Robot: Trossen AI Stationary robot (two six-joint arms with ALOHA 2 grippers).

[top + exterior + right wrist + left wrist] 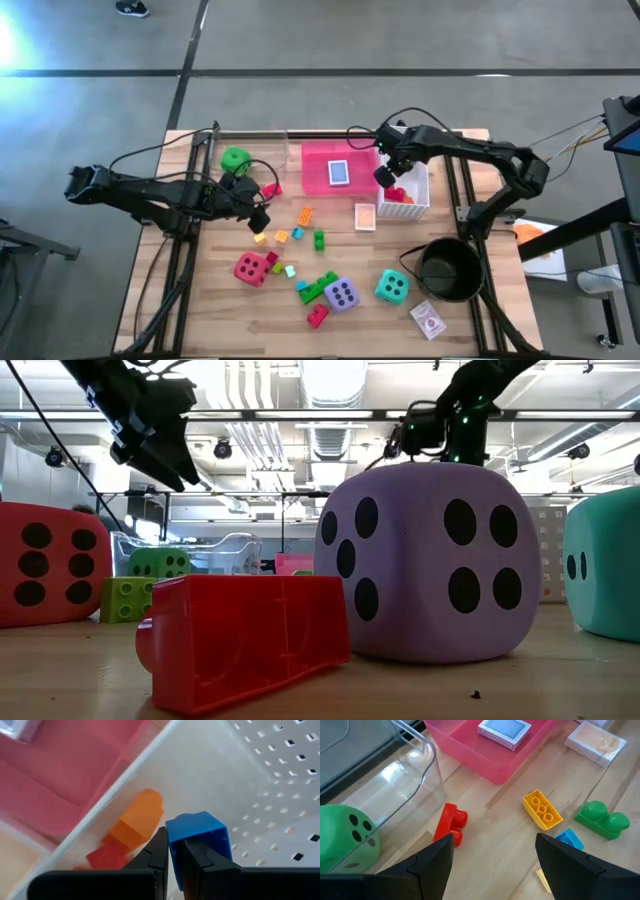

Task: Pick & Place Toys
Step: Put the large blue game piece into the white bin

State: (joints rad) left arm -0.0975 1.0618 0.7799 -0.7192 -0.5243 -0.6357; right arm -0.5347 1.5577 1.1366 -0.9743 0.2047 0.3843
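Note:
My right gripper [174, 842] hangs over the white mesh basket [412, 197], shut on a blue brick [197, 832]. An orange brick [142, 817] and a red one [107, 856] lie in the basket below. My left gripper [495, 845] stands open above the table, near a red brick [451, 821] that lies on its side on the wood. A yellow brick [542, 810], a green one [602, 819] and a blue one [569, 840] lie just beyond it. The green die [236, 158] rests in a clear tub. The red [251, 268], purple [342, 294] and teal dice [391, 286] sit near the front. My right gripper pinches the blue brick between its two fingertips [161, 851], by a thin part at the brick's near edge [175, 840]. The fingers point steeply down into the basket. The brick is lifted clear, above the basket's floor.
A pink tray [318, 160] at the back holds a card pack [338, 172]. Two more packs [364, 216] [428, 320] lie on the table. A black round pot [447, 268] stands at the right front. Loose bricks [318, 290] are scattered mid-table.

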